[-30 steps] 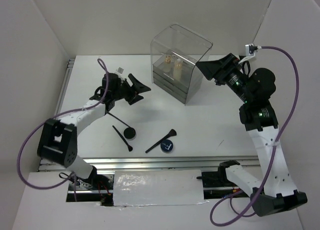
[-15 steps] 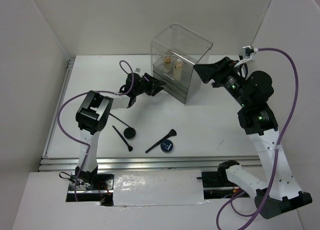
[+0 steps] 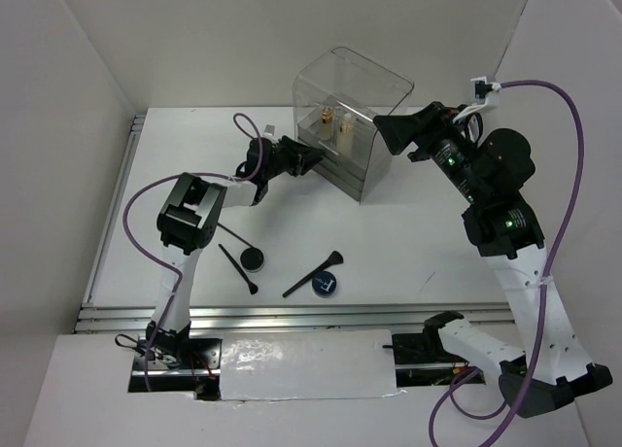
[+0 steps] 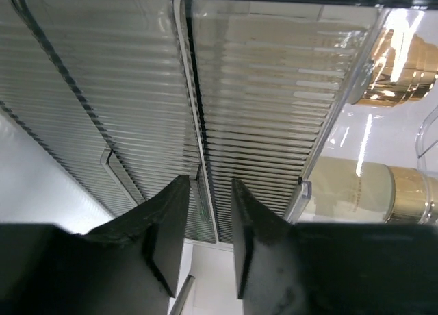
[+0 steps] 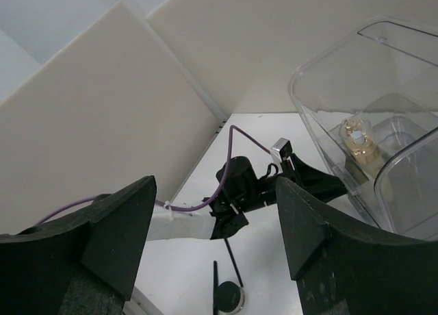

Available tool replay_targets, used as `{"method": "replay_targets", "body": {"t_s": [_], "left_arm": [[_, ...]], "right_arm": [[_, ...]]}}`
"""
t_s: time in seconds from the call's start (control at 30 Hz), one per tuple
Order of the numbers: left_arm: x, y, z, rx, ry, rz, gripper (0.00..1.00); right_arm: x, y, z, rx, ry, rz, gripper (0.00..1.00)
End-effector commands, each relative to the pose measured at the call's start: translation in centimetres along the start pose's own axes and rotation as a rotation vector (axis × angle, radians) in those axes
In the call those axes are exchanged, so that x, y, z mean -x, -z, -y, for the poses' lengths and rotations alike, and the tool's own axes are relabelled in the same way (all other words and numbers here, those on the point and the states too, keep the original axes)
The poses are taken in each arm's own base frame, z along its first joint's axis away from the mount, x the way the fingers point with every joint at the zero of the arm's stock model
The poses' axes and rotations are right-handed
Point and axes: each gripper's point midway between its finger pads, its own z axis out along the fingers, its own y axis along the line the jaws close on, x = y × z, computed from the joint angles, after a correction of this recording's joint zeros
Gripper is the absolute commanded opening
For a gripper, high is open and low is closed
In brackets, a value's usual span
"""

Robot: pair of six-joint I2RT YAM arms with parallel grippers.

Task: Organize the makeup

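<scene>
The cream tube with a gold collar (image 3: 344,128) and the small gold lipstick (image 3: 325,115) stand inside the clear acrylic box (image 3: 374,83). In the left wrist view the tube (image 4: 349,192) and the lipstick (image 4: 404,61) show through its wall. Two round dark jars (image 3: 254,260) (image 3: 326,285) and three thin black brushes (image 3: 238,269) (image 3: 313,274) (image 3: 227,229) lie on the table in front. My left gripper (image 3: 307,158) (image 4: 207,185) is at the ribbed drawer fronts, jaws narrowly apart either side of a small clear handle (image 4: 201,198). My right gripper (image 3: 389,131) (image 5: 215,188) is wide open and empty at the box's right side.
The box's stacked drawers (image 4: 274,123) are shut and fill the left wrist view. The left arm (image 5: 239,192) stretches across the table's left half. White walls enclose the table on three sides; a metal rail (image 3: 126,175) runs along the left edge.
My left arm has swung right from the table's left side, bringing its gripper up to the drawer fronts. My right gripper has barely moved beside the box.
</scene>
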Motion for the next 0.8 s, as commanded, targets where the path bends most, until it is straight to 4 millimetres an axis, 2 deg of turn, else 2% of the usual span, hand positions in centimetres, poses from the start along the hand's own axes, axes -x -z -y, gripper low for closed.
{"method": "replay_targets", "body": {"t_s": [0.0,0.07,0.1,0.23,0.5,0.57,0.77], "left_arm": [[0.9,-0.4,0.8,-0.059,-0.031,0.029,0.41],[0.9,-0.4,0.9,-0.063,-0.033,0.028,0.40],[1.0,-0.4,1.1,-0.070,-0.036,0.031,0.35],[1.0,-0.5,1.1,-0.085,-0.034,0.034,0.24],[0.8,0.2,1.3,-0.103,-0.045,0.041,0.12],[0.8,0.5,1.7,-0.107,-0.054,0.041,0.07],[1.0,1.8,1.8,-0.113,-0.068,0.055,0.04]], "right_arm": [[1.8,0.0,-1.0,0.013,0.038,0.043,0.78],[1.6,-0.2,-1.0,0.014,0.035,0.039,0.78],[1.6,-0.2,-1.0,0.013,0.035,0.038,0.78],[1.6,-0.4,-1.1,0.016,0.033,0.036,0.78],[1.3,-0.8,-1.2,0.023,0.030,0.028,0.78],[1.2,-0.9,-1.2,0.025,0.029,0.025,0.78],[1.0,-1.0,-1.3,0.035,0.024,0.017,0.77]]}}
